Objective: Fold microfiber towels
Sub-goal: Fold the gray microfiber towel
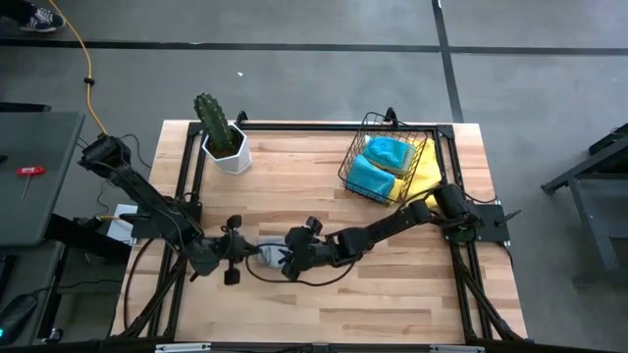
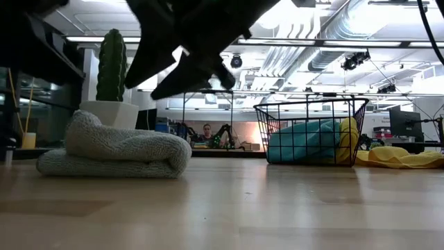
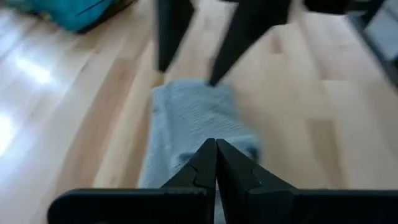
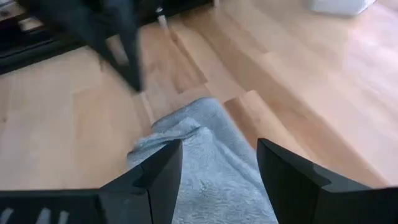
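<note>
Grey towel (image 1: 268, 257), teal towels (image 1: 381, 163) and a yellow towel (image 1: 424, 178) by the black basket (image 1: 355, 157), green cactus (image 1: 212, 119).

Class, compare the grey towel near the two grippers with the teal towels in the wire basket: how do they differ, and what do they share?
Colour: the grey towel is pale grey; the teal towels are bright blue-green.
Place: the grey towel lies on the bare table at the front; the teal towels sit inside the black wire basket at the back.
Pose: the grey towel is folded into a low bundle; the teal towels are bunched together.
Both are soft cloths.
</note>
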You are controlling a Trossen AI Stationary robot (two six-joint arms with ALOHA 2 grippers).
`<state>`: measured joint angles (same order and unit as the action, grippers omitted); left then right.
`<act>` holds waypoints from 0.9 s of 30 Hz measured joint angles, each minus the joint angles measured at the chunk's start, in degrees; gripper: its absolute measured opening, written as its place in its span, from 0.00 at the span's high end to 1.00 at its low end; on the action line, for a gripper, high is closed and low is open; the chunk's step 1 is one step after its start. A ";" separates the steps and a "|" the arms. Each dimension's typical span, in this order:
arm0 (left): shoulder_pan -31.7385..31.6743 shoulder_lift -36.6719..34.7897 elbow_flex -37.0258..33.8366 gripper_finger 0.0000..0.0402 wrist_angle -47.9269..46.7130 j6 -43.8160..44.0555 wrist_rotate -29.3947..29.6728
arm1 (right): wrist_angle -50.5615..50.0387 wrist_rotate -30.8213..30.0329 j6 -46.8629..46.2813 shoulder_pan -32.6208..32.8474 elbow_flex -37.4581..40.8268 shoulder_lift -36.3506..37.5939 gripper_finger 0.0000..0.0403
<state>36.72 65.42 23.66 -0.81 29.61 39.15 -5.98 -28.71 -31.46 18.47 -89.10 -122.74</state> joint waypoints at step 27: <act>4.84 26.20 8.11 0.31 10.51 -23.39 9.04 | -8.58 -13.33 0.00 4.21 0.00 5.75 0.50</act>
<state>41.56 91.62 31.77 9.71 6.22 48.18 -14.56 -42.04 -31.46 22.68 -89.10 -116.99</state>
